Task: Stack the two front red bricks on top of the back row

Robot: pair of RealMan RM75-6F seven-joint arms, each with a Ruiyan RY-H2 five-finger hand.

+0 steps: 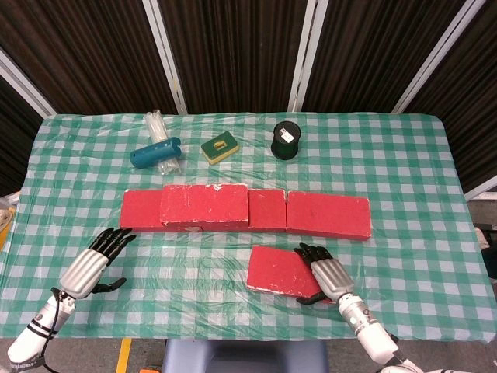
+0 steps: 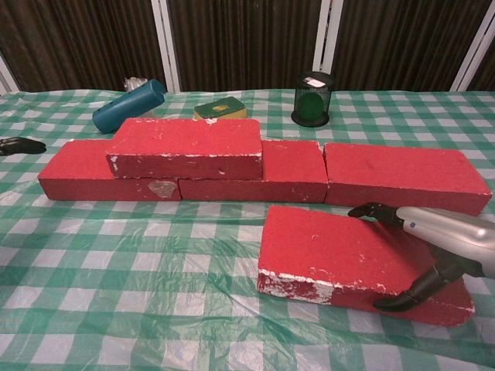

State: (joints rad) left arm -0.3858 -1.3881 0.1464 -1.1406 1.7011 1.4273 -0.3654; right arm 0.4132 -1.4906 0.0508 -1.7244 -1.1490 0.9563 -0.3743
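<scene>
Your right hand (image 1: 324, 274) is draped over the right end of the front red brick (image 1: 278, 270), fingers (image 2: 370, 209) reaching across its top toward the far edge and the thumb hooked on the near face, so you look set on it but the brick lies flat on the surface (image 1: 404, 194), not lifted; whether the grasp is fully tightened I cannot tell. That brick sits at about five o'clock from the middle of the back row (image 1: 326, 214), just in front of it and apart from it. One brick is up already, the stacked brick (image 2: 187, 147) resting on the row's left half, toward nine o'clock. Your left hand (image 1: 92, 264) rests off at the eight o'clock corner, fingers apart and grasping nothing. Now, the handling: this brick looks rigid, blocky and probably weighty for one hand, with chipped, chalky edges that may crumble or slip under the fingertips. Taken at one end it will likely want to droop at the other, so I would squeeze across the short width, front face against back face, nearer the middle if you can. The clear landing spot seems to be the right side of the row, at about twelve o'clock from where the brick lies.
</scene>
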